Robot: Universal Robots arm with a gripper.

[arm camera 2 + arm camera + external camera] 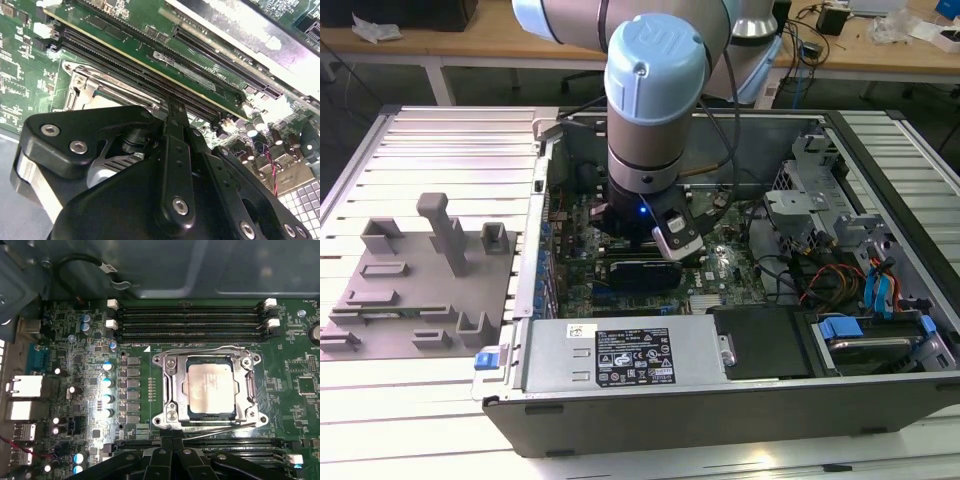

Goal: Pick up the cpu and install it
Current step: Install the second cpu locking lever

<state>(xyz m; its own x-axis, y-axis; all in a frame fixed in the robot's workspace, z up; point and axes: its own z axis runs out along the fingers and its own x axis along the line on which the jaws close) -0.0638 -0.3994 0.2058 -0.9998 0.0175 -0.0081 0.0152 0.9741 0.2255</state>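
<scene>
Inside the socket frame [207,390] the cpu [210,388] lies flat, metal top up, edges square with the memory slots [190,320]; my pincer [172,452] hangs clenched, grasping nothing.

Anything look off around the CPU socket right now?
Nothing stands out. In the first wrist view the silver-topped square cpu lies flat and square inside the metal socket frame, edges parallel to the frame. The green motherboard shows no visible damage. The black gripper sits just beside the socket.

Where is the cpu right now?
In the first wrist view, the cpu sits inside the metal socket frame on the motherboard, between the memory slot banks.
</scene>
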